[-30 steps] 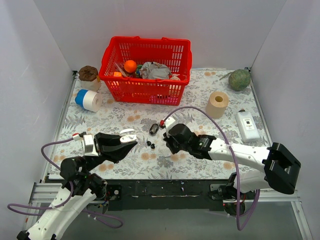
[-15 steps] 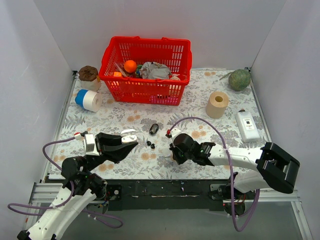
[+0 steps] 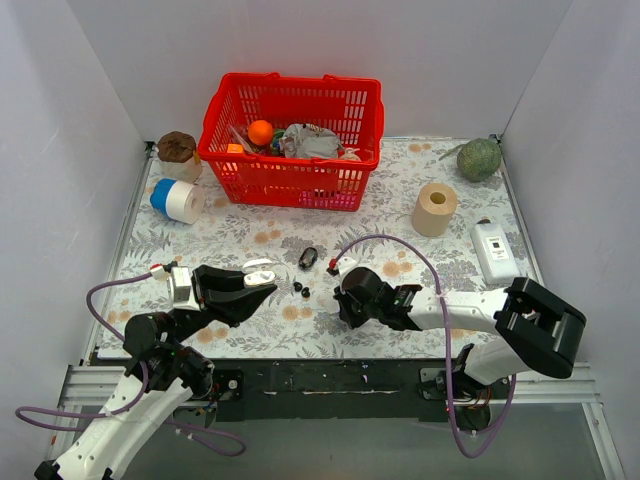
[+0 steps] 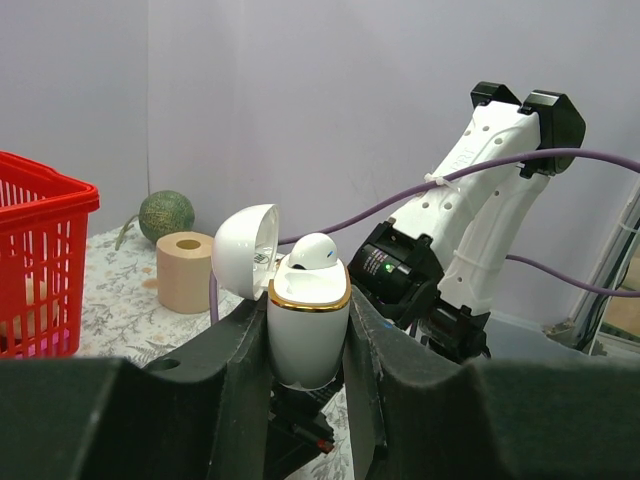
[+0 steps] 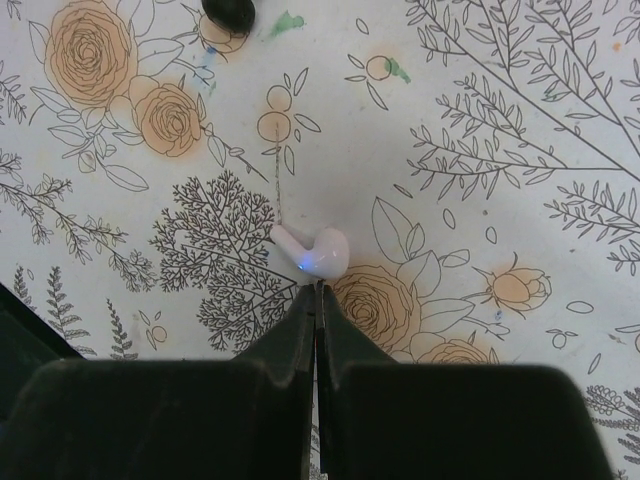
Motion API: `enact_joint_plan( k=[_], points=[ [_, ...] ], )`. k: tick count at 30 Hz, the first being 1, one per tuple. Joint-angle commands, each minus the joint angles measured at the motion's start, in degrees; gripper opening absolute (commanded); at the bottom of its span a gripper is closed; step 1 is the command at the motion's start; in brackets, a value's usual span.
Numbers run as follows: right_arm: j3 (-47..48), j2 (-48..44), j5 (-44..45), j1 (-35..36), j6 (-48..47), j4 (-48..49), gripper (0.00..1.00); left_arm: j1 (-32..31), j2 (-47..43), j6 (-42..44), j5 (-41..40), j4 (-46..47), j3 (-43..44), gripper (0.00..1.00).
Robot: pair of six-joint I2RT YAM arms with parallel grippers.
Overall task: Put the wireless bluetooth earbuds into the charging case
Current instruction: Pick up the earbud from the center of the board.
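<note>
My left gripper (image 4: 306,340) is shut on a white charging case (image 4: 308,325) with a gold rim and holds it upright above the table, lid (image 4: 245,250) open. One white earbud (image 4: 315,252) sits in the case. In the top view the case (image 3: 257,269) is left of centre. A second white earbud (image 5: 316,252) lies on the flowered cloth, just beyond the tips of my right gripper (image 5: 319,288), which is shut and empty. In the top view my right gripper (image 3: 342,306) hides that earbud. Two black earbuds (image 3: 301,290) lie left of it.
A black case (image 3: 308,258) lies behind the black earbuds. A red basket (image 3: 292,140) of items stands at the back. A tape roll (image 3: 435,208), a white device (image 3: 496,251), a green melon (image 3: 479,158), a blue-and-white roll (image 3: 176,200) and a brown object (image 3: 177,147) stand around.
My right gripper has moved nearer and slightly right, down to the cloth, its cable following. My left arm and the case have not moved.
</note>
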Motion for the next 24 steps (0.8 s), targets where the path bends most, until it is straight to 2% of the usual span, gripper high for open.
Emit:
enact_joint_plan(
  k=[1,18,23,24],
  points=[
    [-0.38,1.62,1.61,-0.39,-0.42,2.1,0.01,-0.15,-0.49,0.08,-0.13,-1.03,0.03,0.0],
    [1.99,4.52,3.81,-3.02,-4.9,-0.53,0.01,-0.15,-0.84,0.69,-0.57,-2.08,-0.15,0.0],
    [3.13,1.81,5.64,-3.02,-3.24,-4.04,0.01,-0.15,-1.01,0.78,-0.57,-2.35,-0.06,0.0],
    [3.48,0.15,6.35,-3.02,-2.45,-4.83,0.09,-0.15,-1.19,0.87,-0.74,-2.43,-0.15,0.0]
  ],
)
